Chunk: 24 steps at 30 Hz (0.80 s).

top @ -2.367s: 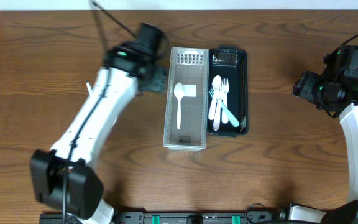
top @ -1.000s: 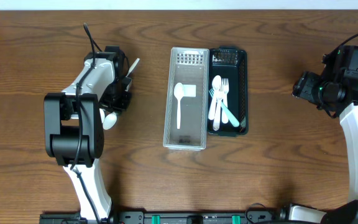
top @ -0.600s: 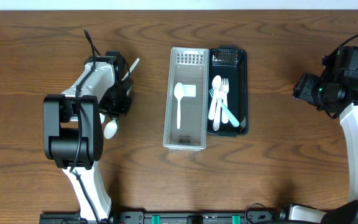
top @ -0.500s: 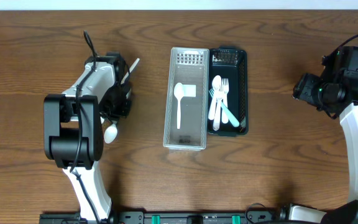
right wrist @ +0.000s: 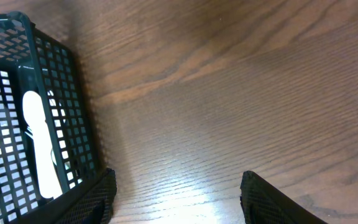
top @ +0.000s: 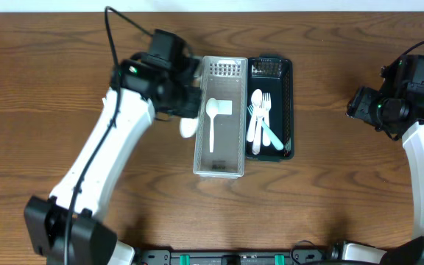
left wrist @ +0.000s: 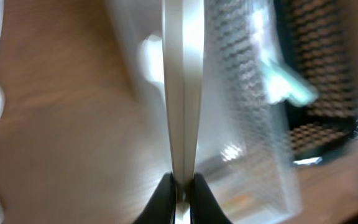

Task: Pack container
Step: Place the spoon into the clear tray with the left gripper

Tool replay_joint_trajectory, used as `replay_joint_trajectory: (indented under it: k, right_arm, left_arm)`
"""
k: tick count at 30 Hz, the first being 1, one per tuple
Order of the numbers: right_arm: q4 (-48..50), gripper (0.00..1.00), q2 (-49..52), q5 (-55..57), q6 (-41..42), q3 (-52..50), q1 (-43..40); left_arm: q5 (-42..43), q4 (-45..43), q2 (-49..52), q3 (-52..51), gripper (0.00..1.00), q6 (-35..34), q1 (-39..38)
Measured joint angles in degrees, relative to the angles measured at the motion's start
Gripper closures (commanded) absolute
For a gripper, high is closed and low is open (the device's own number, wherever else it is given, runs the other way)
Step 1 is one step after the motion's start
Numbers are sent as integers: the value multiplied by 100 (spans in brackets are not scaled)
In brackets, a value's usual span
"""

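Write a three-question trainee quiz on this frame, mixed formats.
1. True or false: the left hand is empty.
2. How many utensils lie in the clear basket? A none, B one, C three.
3. Fill in: the teal utensil lies in the ____ basket.

Key:
1. False. It grips a white spoon.
2. B.
3. Black: it lies in the black basket.

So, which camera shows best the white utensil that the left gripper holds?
Left wrist: the white utensil runs up the frame, pinched in the left gripper. Overhead shows only its rounded end beside the clear bin. Right wrist misses it.
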<state>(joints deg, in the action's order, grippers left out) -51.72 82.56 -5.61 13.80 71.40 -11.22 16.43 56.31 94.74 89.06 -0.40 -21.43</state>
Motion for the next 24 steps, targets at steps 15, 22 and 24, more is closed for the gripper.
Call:
replay_joint_trajectory:
  k: [15,22,24]
  right_arm:
    - [-4,32,0,0,0,0,0]
    - [4,32,0,-20,0,0,0]
    - [4,32,0,-22,0,0,0]
  left_arm:
    - [-35,-981,1102,-63,59,-1038,-885]
    - [-72,-920,691,-26,44,-953,136]
    - [-199,-909,638,-7,44,-787,476]
